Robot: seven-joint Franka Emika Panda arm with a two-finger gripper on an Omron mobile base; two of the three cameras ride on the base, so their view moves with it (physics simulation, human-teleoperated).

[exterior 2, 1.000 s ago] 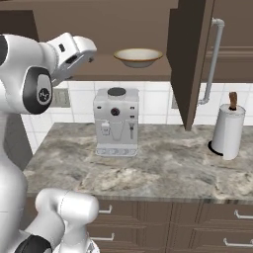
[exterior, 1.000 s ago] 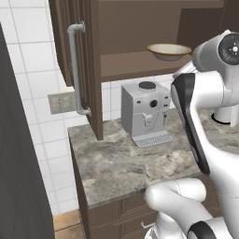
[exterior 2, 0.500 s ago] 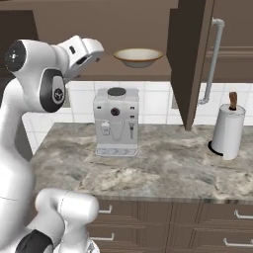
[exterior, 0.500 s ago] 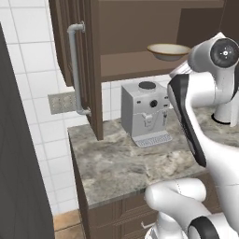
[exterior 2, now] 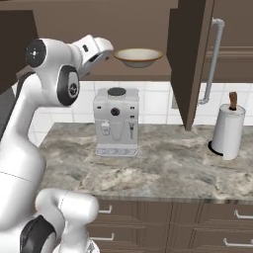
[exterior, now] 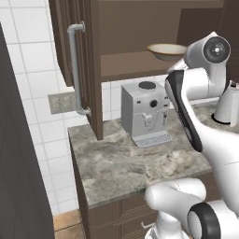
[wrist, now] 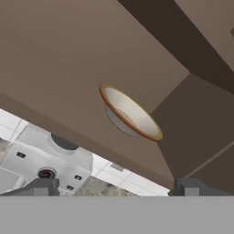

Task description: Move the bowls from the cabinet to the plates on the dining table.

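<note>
Ok so my arm has swung up closer to the cabinet (exterior 2: 190, 59) since a second ago. The gripper (wrist: 116, 189) is spread wide, holding nothing, aimed at the tan bowl (exterior 2: 138, 57) on the shelf above the coffee machine (exterior 2: 116, 121) on the surface (exterior 2: 168, 165).

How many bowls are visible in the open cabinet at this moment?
1. A tan bowl stands on the cabinet shelf, above the coffee machine. Another may be hidden behind the arm or door.
</note>
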